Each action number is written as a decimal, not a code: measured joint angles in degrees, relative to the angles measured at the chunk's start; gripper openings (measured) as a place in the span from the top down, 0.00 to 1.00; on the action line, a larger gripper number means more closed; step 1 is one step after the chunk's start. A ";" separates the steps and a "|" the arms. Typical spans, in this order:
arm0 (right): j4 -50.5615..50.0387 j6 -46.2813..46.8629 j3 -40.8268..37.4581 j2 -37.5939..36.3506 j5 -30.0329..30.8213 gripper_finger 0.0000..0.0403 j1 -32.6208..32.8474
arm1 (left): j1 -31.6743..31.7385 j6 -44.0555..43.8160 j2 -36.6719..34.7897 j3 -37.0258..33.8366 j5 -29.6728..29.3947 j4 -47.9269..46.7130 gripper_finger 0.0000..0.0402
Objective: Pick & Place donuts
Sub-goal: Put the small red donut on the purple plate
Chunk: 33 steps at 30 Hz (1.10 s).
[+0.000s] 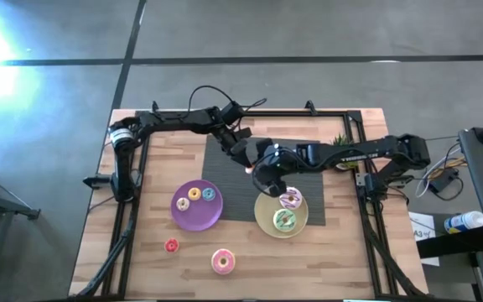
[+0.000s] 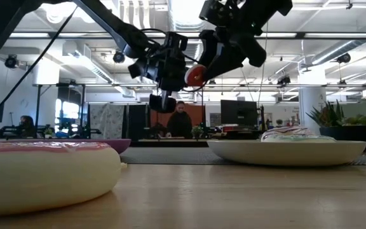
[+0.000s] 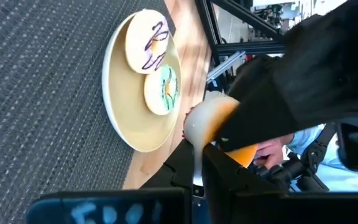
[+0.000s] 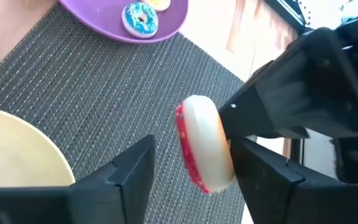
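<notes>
Above the dark mat (image 1: 233, 180), both arms meet: the left gripper (image 1: 243, 155) grips a small red donut (image 4: 202, 151), the right gripper (image 4: 188, 171) is closing around it, beside the yellow plate (image 1: 264, 220).

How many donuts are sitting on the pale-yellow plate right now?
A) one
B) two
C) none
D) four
B: from above, the yellow plate holds two donuts side by side, the white one with dark streaks and the green one; the left wrist view shows the same pair.
</notes>
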 joint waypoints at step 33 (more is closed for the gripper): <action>5.33 57.96 0.04 3.00 -15.37 0.95 -4.41 | -10.62 17.40 -28.39 -6.67 -68.36 -21.45 0.67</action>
